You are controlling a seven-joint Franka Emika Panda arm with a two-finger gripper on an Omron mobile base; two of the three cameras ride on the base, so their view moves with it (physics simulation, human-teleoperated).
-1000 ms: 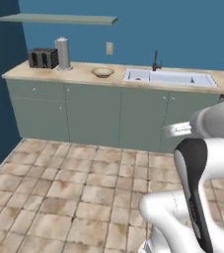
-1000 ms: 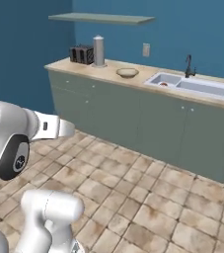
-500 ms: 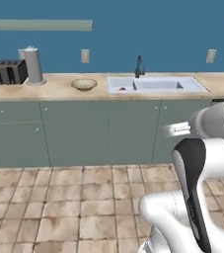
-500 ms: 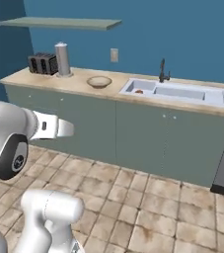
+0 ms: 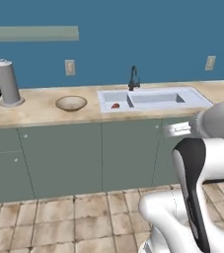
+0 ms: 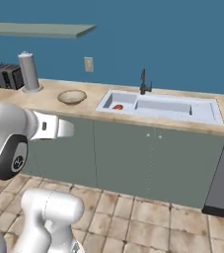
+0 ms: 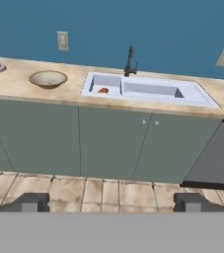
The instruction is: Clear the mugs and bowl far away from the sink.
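the bowl [image 5: 71,103] is sitting on the bench [image 5: 39,111] just beside the sink [image 5: 153,99], on the side nearer the faucet [image 5: 132,78], likely too close to count as cleared. the pincer [image 7: 111,201] is hanging released and empty, well apart from the bench, probably because the base is not yet near. a small red thing [image 5: 115,105] is lying in the near basin, too blurred to name.

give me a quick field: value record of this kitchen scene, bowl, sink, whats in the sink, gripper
bowl: bowl on the counter, left of the sink, apart from it
sink: pale double basin sink, black faucet behind the divider
in sink: small red thing in the left basin, too small to name
gripper: gripper open, holds nothing, well short of the counter
beside bowl: grey canister further left
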